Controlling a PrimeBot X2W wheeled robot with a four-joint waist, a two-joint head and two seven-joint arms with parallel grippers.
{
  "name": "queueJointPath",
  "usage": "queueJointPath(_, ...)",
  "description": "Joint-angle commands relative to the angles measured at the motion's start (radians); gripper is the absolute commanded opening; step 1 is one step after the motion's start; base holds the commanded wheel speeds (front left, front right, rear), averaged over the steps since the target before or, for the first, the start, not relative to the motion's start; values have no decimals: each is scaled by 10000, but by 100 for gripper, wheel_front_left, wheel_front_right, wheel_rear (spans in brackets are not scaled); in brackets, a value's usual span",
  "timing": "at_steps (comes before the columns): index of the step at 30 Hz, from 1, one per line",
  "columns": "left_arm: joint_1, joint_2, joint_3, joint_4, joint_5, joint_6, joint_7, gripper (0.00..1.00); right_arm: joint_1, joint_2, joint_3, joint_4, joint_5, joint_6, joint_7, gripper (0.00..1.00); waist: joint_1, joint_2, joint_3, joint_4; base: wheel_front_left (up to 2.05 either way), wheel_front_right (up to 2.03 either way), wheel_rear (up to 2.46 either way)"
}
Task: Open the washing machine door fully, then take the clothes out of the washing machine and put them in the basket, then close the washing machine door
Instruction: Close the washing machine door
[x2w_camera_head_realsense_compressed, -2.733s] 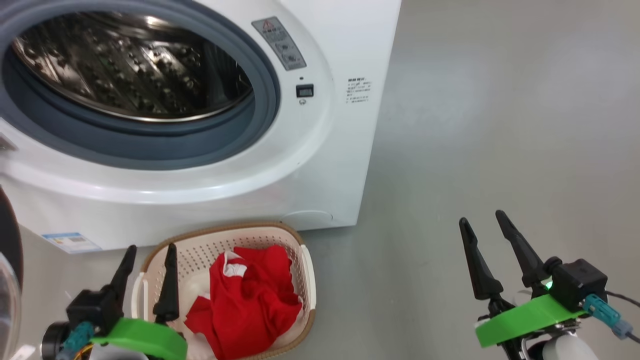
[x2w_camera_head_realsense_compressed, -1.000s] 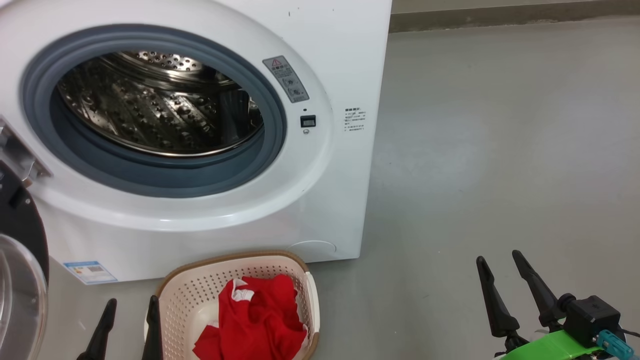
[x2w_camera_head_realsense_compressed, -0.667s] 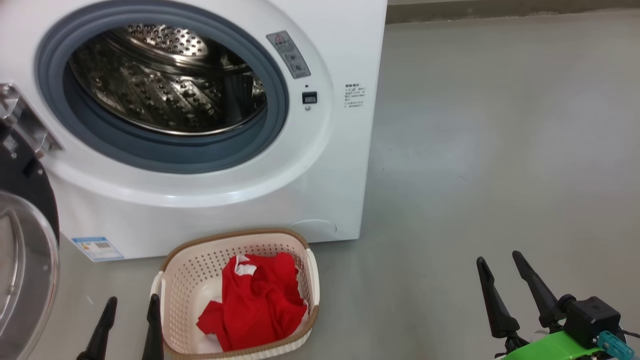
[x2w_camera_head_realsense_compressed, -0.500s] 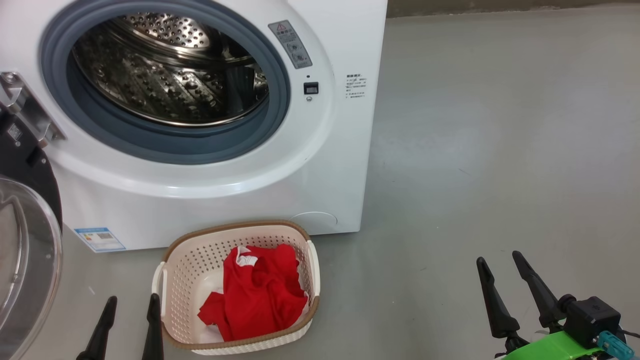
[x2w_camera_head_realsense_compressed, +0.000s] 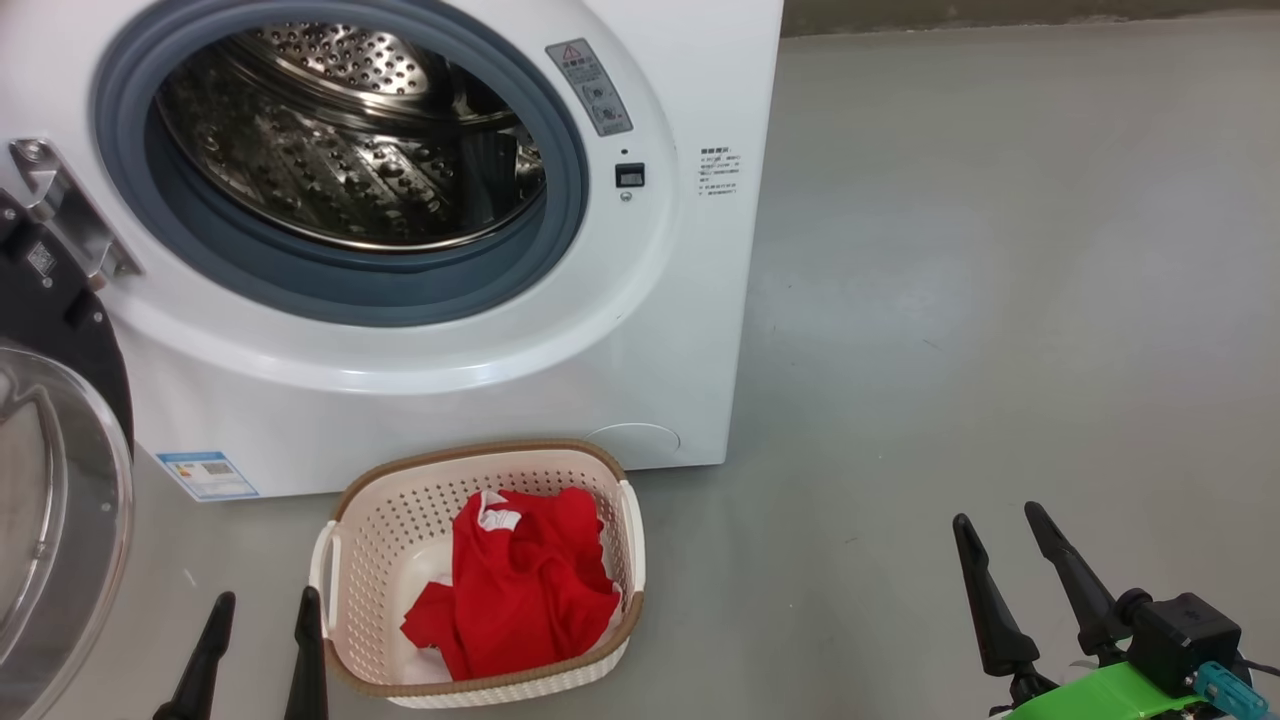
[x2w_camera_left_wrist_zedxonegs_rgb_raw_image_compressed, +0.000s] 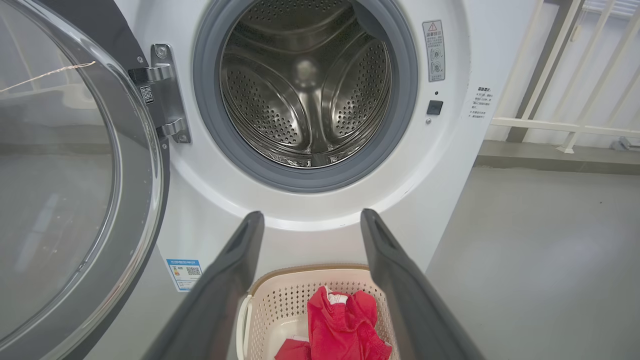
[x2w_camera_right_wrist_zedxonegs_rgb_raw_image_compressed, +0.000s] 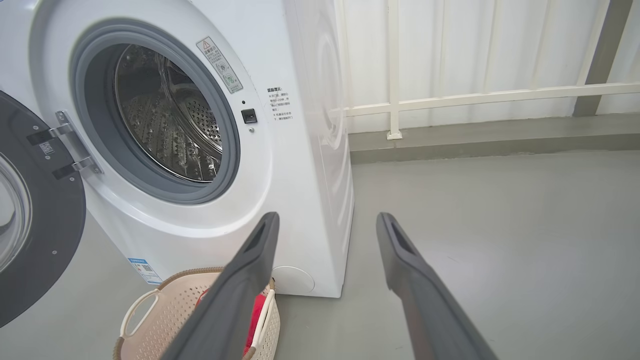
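Spreading its two dark fingers wide, the left tool (x2w_camera_head_realsense_compressed: 265, 598) holds nothing and touches nothing; it points up the head view toward the washing machine (x2w_camera_head_realsense_compressed: 660, 330). The right tool (x2w_camera_head_realsense_compressed: 998, 515) is just as wide apart and empty, over bare floor (x2w_camera_head_realsense_compressed: 1000, 300) well to the right of the machine.

The clothes (x2w_camera_head_realsense_compressed: 520, 590) lie crumpled in the basket (x2w_camera_head_realsense_compressed: 390, 530), a red heap filling its right half with the white neck label on the side toward the machine. The basket stands upright on the floor just in front of the machine's lower front, handles to left and right; which of its axes is longer I cannot tell. It sits just right of the left tool's fingers and well apart from the right tool.

The door (x2w_camera_head_realsense_compressed: 60, 330) is swung open on its hinge at the machine's left. The drum (x2w_camera_head_realsense_compressed: 340, 150) shows shiny perforated steel.
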Motion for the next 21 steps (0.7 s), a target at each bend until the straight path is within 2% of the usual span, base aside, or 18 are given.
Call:
queueJointPath(1, -229, 62, 303, -222, 7, 1, -51, 100, -116, -78, 181, -249, 47, 63, -65, 100, 0, 0, -4, 21, 0, 0, 0)
queueJointPath(10, -258, 62, 150, -129, -263, 138, -51, 100, -190, -133, 320, -202, 59, 63, -65, 100, 0, 0, -47, 599, 0, 0, 0)
queueJointPath(21, 57, 62, -212, -201, -817, 614, -51, 100, -245, -316, 600, -91, 115, 63, -65, 100, 0, 0, -149, 2363, 0, 0, 0)
